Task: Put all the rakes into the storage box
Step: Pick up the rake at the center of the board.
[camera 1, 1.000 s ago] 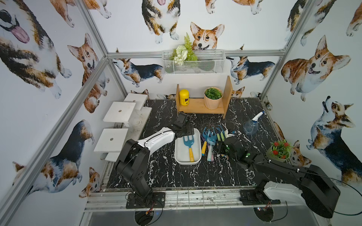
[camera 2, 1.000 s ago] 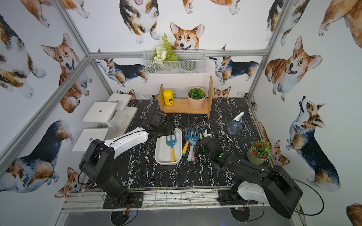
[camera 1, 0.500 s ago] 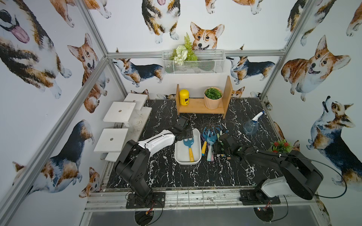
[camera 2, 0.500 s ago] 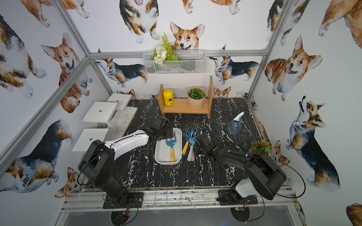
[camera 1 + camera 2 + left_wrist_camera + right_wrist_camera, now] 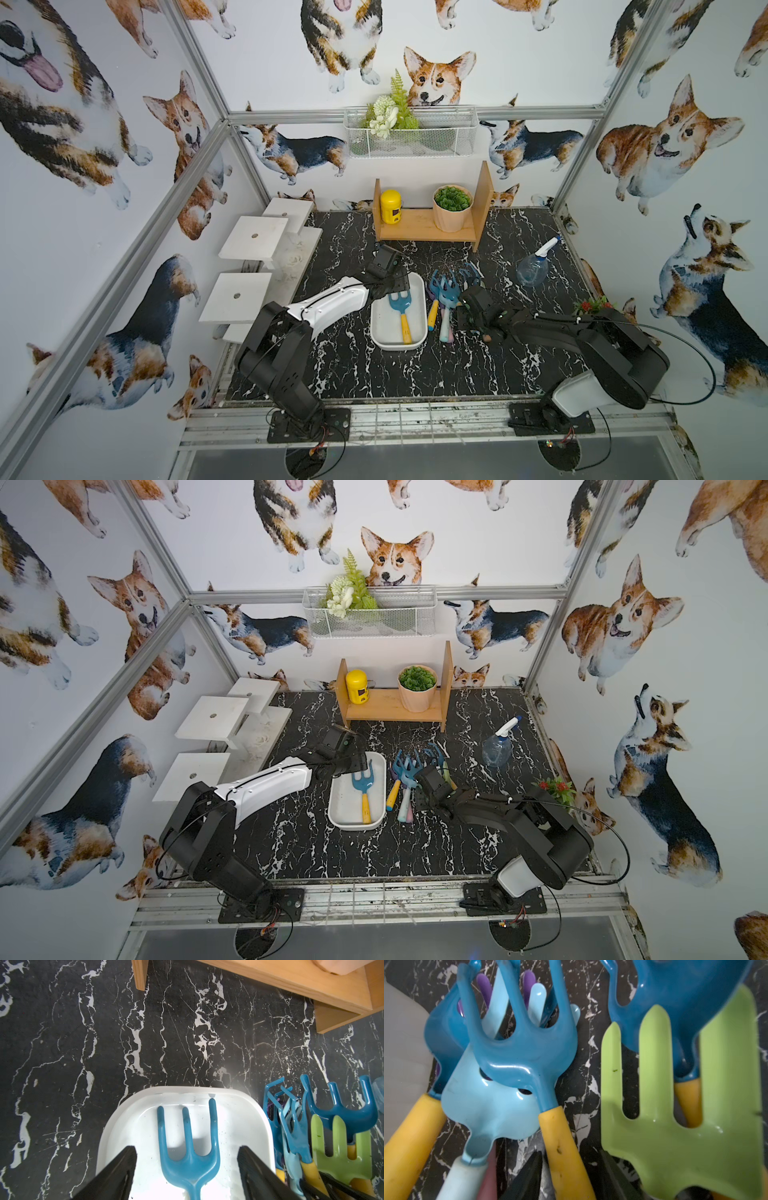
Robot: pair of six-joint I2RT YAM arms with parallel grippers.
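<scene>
Lettering cannot be read anywhere: the yellow canister [image 5: 390,205] carries a dark label, too small to make out. It stands on a wooden shelf [image 5: 424,233] beside a pale pot [image 5: 451,218] of green succulent. A wire basket [image 5: 432,139] on the back wall holds fern and white flowers. A clear spray bottle [image 5: 531,270] stands on the black marbled bench [image 5: 415,374].

The storage box [image 5: 399,347] sits mid-bench and holds one blue rake [image 5: 401,305] with a yellow handle, lying lengthwise with its tines at the far end. The left gripper [image 5: 392,286] hangs over that far end, jaws wide apart on either side of the rake head without touching it.

Just beside the box, on the bench, lies a pile of rakes [image 5: 446,293], among them a light blue one [image 5: 488,1101] and a green one [image 5: 675,1126]. The right gripper [image 5: 570,1154] is low over this pile, its fingers [image 5: 529,1176] flanking the yellow handle of a blue-headed rake [image 5: 527,1049]. Whether they are clamped on it, I cannot tell.
</scene>
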